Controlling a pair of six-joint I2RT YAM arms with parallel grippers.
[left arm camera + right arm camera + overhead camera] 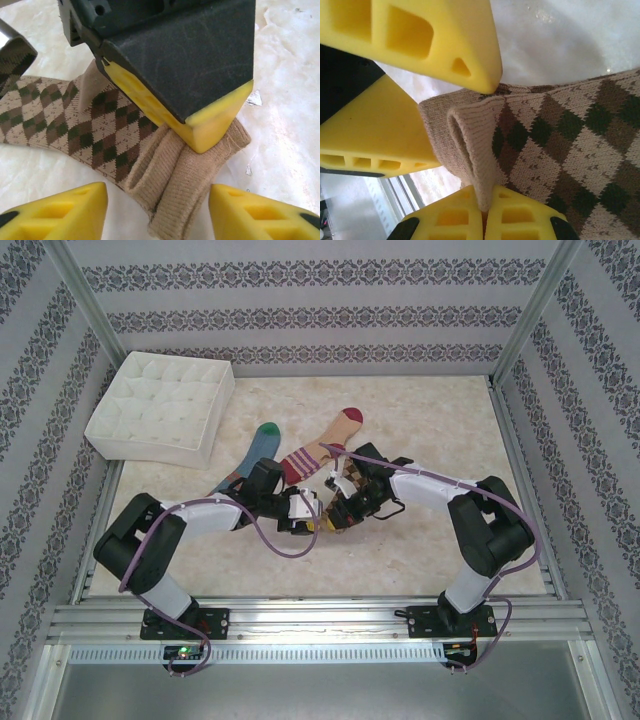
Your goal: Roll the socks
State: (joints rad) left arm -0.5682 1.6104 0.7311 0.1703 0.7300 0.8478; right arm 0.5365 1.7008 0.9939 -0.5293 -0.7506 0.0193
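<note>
Argyle sock (95, 125), in brown and tan diamonds, lies flat on the pale marbled table (440, 430) near its middle, where the two arms meet over it. Its plain tan cuff is bunched into a doubled fold. The right gripper (484, 210) has its yellow pads pressed together on a raised ridge of that cuff, pinching the knit between them. The left gripper (157, 200) faces it with jaws spread, one fingertip on each side of the cuff. In the right wrist view one of its fingers touches the sock's edge and the other sits just beside the fold. In the left wrist view the right gripper's tip bears down on the cuff between those spread fingers. Farther back on the table, the blue sock (258, 448) with a green toe and the tan sock (322, 448) with a maroon toe lie just beside each other, toes pointing away from the arms. A white quilted box (150, 448) sits at the back left, apart from the socks.
</note>
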